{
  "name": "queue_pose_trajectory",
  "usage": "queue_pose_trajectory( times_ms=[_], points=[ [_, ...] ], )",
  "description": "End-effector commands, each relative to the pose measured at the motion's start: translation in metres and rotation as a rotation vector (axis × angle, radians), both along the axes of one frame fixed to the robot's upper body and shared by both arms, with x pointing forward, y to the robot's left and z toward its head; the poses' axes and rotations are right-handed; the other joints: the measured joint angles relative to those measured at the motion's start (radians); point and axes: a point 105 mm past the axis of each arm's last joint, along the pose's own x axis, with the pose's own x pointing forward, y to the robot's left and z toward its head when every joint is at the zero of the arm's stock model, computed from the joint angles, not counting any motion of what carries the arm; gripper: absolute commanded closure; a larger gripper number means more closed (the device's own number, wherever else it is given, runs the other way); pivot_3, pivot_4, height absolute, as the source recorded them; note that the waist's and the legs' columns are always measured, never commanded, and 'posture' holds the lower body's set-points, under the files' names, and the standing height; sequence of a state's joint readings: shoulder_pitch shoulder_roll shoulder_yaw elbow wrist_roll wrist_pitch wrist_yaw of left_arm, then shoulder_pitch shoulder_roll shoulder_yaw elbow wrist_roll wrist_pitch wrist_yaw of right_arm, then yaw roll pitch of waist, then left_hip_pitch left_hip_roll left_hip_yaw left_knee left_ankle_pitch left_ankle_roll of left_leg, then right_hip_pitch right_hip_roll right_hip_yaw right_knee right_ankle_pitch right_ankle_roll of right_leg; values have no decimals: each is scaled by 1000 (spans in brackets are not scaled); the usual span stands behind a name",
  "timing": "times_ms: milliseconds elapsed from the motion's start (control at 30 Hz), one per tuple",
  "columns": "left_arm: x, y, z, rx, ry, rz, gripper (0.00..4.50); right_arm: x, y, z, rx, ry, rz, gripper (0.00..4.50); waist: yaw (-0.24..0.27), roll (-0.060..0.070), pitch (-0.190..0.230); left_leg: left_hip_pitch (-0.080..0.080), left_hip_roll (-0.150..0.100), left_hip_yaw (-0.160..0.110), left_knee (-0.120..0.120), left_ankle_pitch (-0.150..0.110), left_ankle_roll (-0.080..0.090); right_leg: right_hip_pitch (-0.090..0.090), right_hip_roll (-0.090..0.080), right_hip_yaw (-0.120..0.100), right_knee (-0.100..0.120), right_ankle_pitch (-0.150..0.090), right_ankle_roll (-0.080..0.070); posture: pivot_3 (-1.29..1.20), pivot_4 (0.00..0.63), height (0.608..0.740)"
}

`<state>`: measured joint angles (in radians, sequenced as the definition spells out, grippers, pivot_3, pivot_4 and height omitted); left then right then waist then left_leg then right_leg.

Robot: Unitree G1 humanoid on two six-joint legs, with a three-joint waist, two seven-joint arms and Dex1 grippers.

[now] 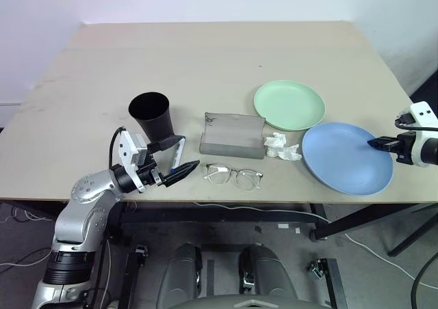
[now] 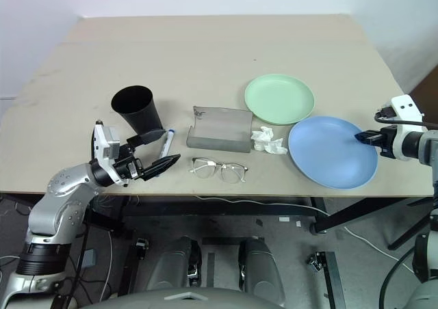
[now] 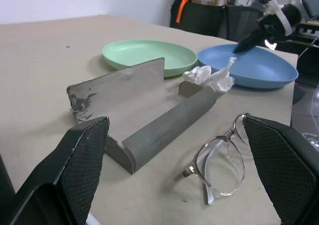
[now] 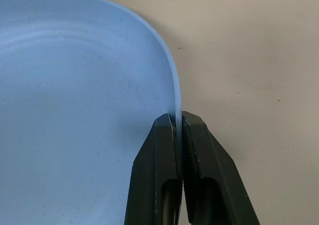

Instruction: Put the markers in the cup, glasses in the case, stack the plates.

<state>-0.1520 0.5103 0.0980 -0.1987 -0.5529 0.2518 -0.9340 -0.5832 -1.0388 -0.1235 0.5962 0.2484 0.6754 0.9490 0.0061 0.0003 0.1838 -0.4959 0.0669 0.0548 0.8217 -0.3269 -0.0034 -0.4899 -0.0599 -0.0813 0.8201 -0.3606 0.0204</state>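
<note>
Pale mint green plate [image 1: 289, 104]; light blue plate [image 1: 347, 158]; matte black cup [image 1: 150, 115]; grey case [image 1: 232, 135]; white tissue [image 1: 282, 147]; beige table [image 1: 205, 56]; 2 black-fingered grippers.

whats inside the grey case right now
Nothing: the grey case lies open with a bare trough. The glasses rest on the table in front of it, a crumpled tissue beside it.
</note>
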Motion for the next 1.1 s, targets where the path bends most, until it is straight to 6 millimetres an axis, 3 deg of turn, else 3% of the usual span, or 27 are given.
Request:
queue_pose_trajectory(
  times_ms=[33, 133, 267, 367, 533, 633, 867, 1100],
  points=[
    [1, -3, 14, 5, -53, -11, 0, -1, -5, 10, -11, -28, -10, 4478, 0, 0, 0, 0, 0, 0, 0, 0, 0, 0, 0, 0, 0, 0, 0, 0, 150, 670],
    [4, -4, 17, 0, -63, -10, 0, 0, -7, 21, -13, -63, 7, 4478, -1, 0, 0, 0, 0, 2, 0, 0, 0, -1, 0, 1, 0, 2, 3, 0, 150, 670],
    [5, -3, 16, -12, -64, 5, 0, 5, -9, 52, 14, -163, -3, 4478, -2, 1, 0, -1, 0, 4, 0, 0, 0, -2, 0, 3, 0, 2, 4, 0, 150, 670],
    [-1, -4, 13, -17, -47, 0, 0, 9, -3, 82, 55, -251, 16, 4478, -3, 1, 1, -1, 0, 6, 0, 0, 0, -4, 0, 5, 0, 3, 5, 0, 150, 670],
    [-1, -3, 12, -21, -38, 2, 0, 14, 10, 111, 97, -330, 59, 4478, 2, 0, 1, -2, 0, 8, -1, 0, 0, -6, 0, 8, 0, 3, 5, 0, 150, 670],
    [-1, -5, 12, -22, -37, -3, 0, 12, 10, 114, 55, -315, 75, 4478, 4, -1, 2, -2, 0, 9, -1, 0, 0, -6, 0, 10, 0, 3, 5, 0, 150, 670],
    [-2, -3, 11, -21, -34, 11, 0, 2, -4, 91, -44, -183, 86, 4478, 5, -1, 2, -2, 0, 13, -1, 0, 0, -8, -2, 13, 0, 3, 5, 0, 150, 670],
    [-3, -3, 12, -21, -37, 14, 0, -2, -8, 111, 20, -252, 90, 4478, 1, -1, 2, -2, 0, 21, -1, 0, 0, -11, -1, 21, 0, 5, 8, 0, 150, 670]
  ],
)
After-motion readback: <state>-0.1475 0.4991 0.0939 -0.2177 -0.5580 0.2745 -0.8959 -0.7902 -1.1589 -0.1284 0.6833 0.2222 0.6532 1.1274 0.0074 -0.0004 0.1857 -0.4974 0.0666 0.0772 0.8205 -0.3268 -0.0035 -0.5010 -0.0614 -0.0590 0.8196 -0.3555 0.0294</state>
